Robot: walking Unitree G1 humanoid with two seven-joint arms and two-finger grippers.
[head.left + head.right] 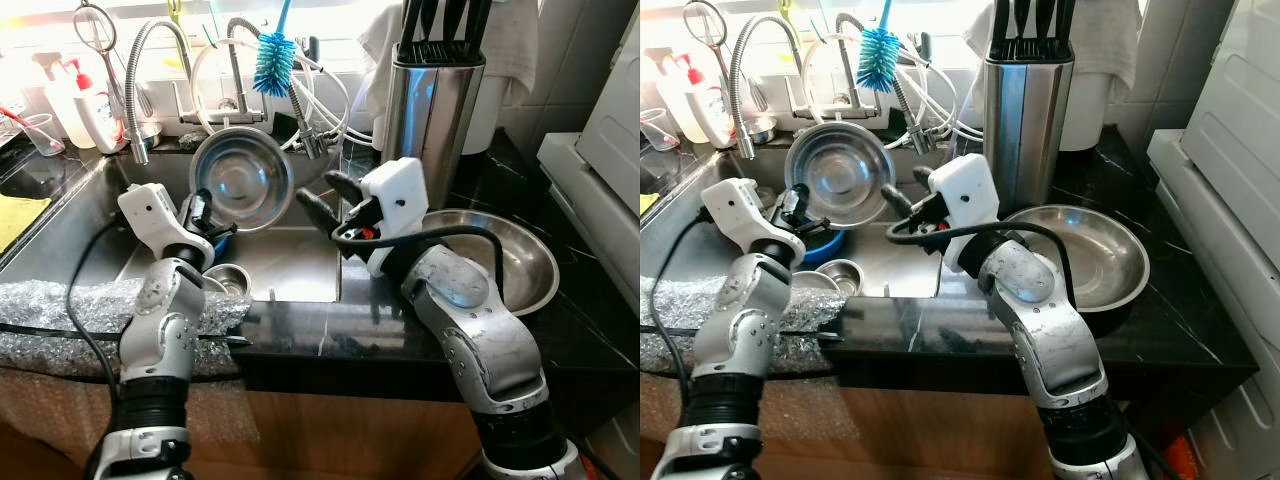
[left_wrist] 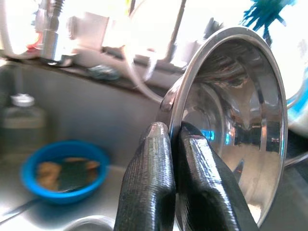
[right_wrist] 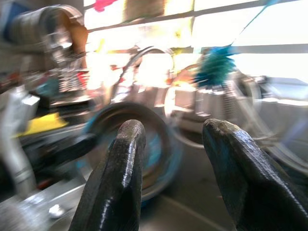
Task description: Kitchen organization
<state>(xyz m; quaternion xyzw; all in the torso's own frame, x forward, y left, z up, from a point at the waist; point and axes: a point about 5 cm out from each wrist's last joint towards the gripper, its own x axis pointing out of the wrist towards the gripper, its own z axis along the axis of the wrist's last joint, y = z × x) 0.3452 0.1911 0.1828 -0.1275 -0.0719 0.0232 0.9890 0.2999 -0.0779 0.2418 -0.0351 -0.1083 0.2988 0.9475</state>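
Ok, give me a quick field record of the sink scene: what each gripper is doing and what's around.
left gripper: shut on rim of round steel bowl, held tilted above sink
right gripper: open, beside the bowl, over sink
in sink: blue bowl holding a sponge; small steel cup
counter, right: wide steel basin; steel knife block

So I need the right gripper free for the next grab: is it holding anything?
No: in the right wrist view the right gripper has its fingers spread with nothing between them, short of the steel bowl held by the left gripper.
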